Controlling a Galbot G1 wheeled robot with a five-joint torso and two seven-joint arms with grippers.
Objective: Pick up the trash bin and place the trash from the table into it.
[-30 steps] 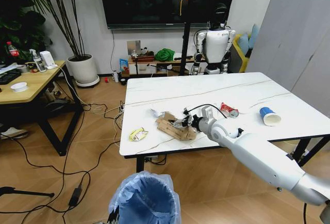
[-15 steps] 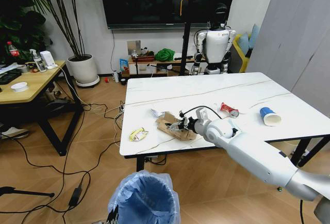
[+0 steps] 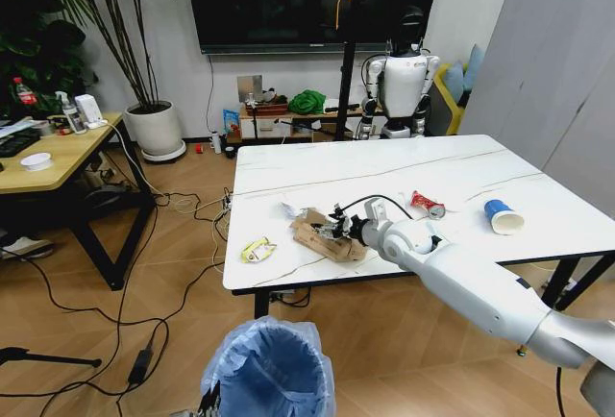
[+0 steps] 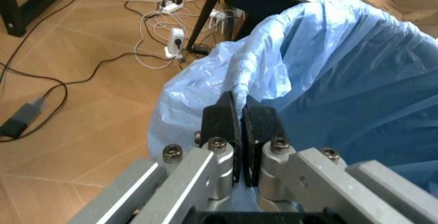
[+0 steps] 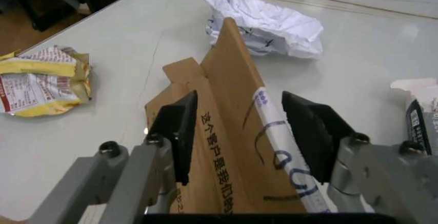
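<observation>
White marble-look table (image 3: 461,172) carries the trash. Below its near edge, the blue-lined trash bin (image 3: 272,371) hangs from the left gripper (image 4: 240,115), pinched shut on its rim. Right gripper (image 5: 250,131), jaws wide, straddles the torn cardboard (image 5: 229,147); crumpled paper (image 5: 263,19) and yellow wrapper (image 5: 42,80) lie nearby.
</observation>
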